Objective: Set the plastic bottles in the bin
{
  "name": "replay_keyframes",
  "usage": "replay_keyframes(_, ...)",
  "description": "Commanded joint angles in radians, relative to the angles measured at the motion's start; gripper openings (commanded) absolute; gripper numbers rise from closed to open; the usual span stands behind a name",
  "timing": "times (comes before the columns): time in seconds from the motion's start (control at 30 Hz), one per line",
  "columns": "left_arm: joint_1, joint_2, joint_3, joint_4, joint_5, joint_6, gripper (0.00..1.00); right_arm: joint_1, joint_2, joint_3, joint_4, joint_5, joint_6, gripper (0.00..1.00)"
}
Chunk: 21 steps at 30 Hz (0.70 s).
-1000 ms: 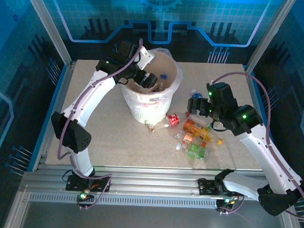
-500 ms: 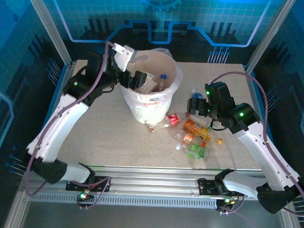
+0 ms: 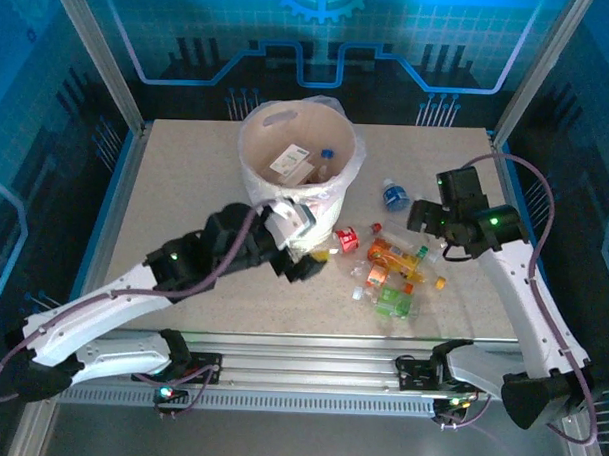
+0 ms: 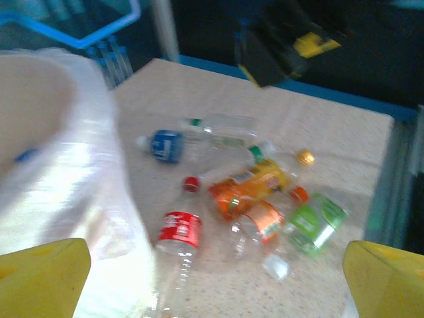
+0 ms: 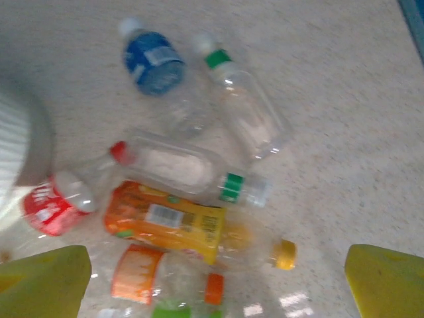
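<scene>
Both sets of jaws stand wide apart and hold nothing. The left jaws, at the end of the left arm [image 3: 132, 302], hang just beside the near wall of the large round white bin lined with a clear plastic bag [image 3: 266, 187]. The right jaws, on the right arm [image 3: 527, 296], hover over the far right of the heap of small clear plastic bottles [image 3: 395, 273], which lies on the speckled beige desk [image 3: 186, 184] to the right of the bin. A blue-capped bottle can be seen inside the bin. The main risk is that both arms aim at the same heap and could clash over it. The red-labelled bottle [image 4: 180, 230] lies close against the bin, so a reach for it could snag the loose bag or shove the bin. The bottles are round and slick, and they seem to overlap, though both wrist views are blurred. A pinch on the orange-and-yellow-labelled bottle [image 5: 172, 222] could therefore squirt it free or set its neighbours rolling toward the desk's right edge.
</scene>
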Motion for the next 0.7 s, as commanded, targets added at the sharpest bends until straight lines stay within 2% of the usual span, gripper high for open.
replay_keyframes(0.0,-0.062,0.025,-0.074,0.182,0.053,0.127,0.99,-0.116,-0.035,-0.043,-0.014,-0.083,-0.015,1.00)
replay_keyframes(0.1,-0.102,0.099,-0.121,0.262,0.113,0.186,0.99,-0.214,-0.053,-0.074,0.003,-0.165,-0.022,1.00)
replay_keyframes(0.2,-0.145,0.193,-0.154,0.346,0.137,0.264,0.99,-0.258,-0.072,-0.093,0.018,-0.210,-0.017,1.00)
replay_keyframes(0.33,-0.182,0.340,-0.162,0.427,0.158,0.354,0.99,-0.274,-0.087,-0.096,0.020,-0.210,-0.009,1.00)
replay_keyframes(0.67,-0.206,0.640,-0.063,0.528,0.216,0.361,0.98,-0.278,-0.089,-0.097,0.011,-0.157,-0.002,1.00)
